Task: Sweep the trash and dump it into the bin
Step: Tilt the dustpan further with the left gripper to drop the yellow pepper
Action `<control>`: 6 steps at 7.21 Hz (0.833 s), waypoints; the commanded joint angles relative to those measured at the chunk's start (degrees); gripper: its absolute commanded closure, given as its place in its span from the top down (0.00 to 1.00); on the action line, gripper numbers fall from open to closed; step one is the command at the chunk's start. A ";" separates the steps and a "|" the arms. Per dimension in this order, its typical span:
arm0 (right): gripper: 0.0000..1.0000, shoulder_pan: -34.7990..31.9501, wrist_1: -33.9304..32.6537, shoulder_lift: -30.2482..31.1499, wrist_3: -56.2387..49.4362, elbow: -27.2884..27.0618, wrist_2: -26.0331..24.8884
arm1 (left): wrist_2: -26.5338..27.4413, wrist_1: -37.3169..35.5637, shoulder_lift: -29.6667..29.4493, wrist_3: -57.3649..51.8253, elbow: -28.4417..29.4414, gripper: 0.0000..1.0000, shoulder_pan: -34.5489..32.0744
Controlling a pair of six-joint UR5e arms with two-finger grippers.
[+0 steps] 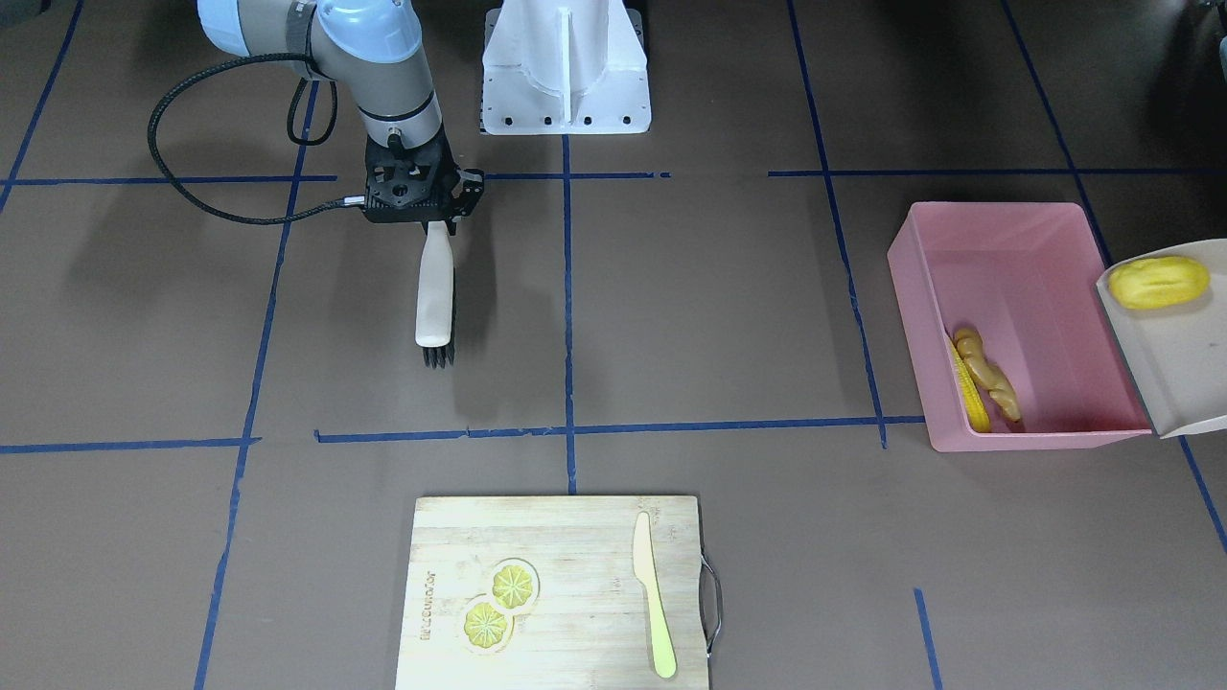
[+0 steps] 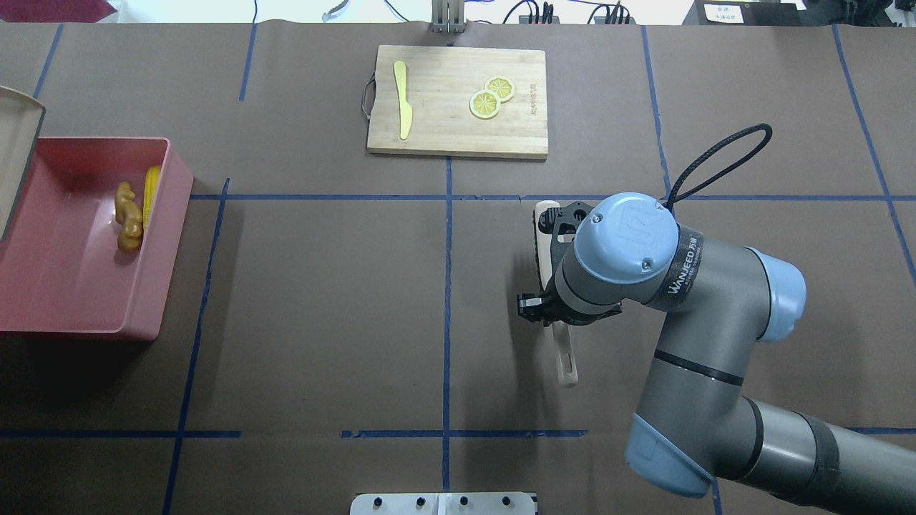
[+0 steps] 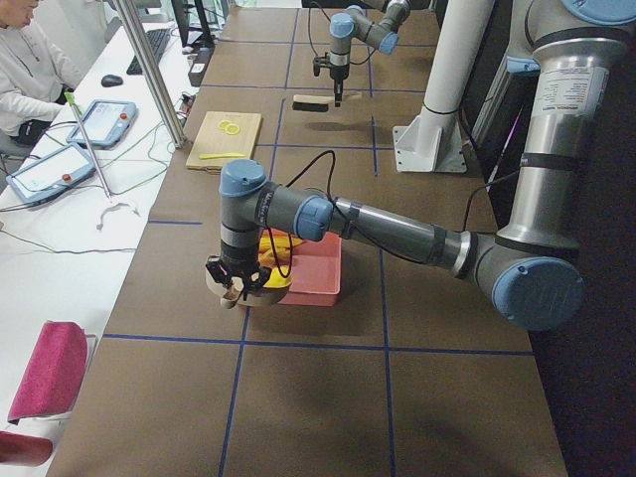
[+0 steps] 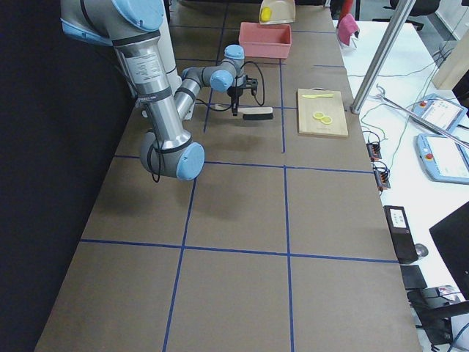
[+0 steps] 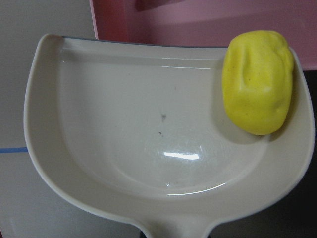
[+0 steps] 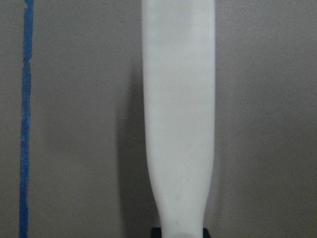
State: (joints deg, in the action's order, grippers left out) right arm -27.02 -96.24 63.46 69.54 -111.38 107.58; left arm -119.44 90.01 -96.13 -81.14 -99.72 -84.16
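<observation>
Far left: dustpan (image 2: 18, 143) tilted up over the left rim of the bin (image 2: 179, 172), its lip pointing into the bin. The lump (image 5: 256, 82) is in the pan, against its side wall by the lip, not yet in the bin. The left claw (image 3: 238, 288) is at the pan's handle end, seen only from the side camera. It is pinching the handle.

The bin sits on the table (image 2: 322, 300) at the left. Inside it, the corn (image 2: 151, 193) lies along the right wall. The ginger (image 2: 129, 218) lies just beside it, touching or nearly so. Both are at the far end of the bin floor.

Centre, far side: board (image 2: 458, 136) flat on the table. The knife (image 2: 403, 107) lies on its left part. Two lemon slices (image 2: 486, 104) overlap on its right part.

Right of centre: right claw (image 1: 438, 225) pointing down, pinching the brush (image 1: 434, 297) partway along its handle. The brush lies level, bristle head on the far side and handle end toward the robot. Bristles face down, close over the table. Cannot tell if they touch it. The brush is well apart from the bin and the board.
</observation>
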 commanded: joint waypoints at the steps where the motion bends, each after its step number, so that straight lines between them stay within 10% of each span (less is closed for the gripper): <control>1: 0.00 0.04 0.00 0.00 0.07 0.02 -0.09 | 1.32 -1.15 -0.90 -0.25 -0.65 0.00 -0.04; 6: 0.00 0.30 0.00 0.00 0.16 0.02 -0.09 | 3.00 -1.24 -0.81 -0.33 -1.45 0.00 0.05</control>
State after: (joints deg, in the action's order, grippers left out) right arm -26.77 -96.24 63.46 69.70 -111.36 107.49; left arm -115.87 88.84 -97.08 -81.47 -101.17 -84.15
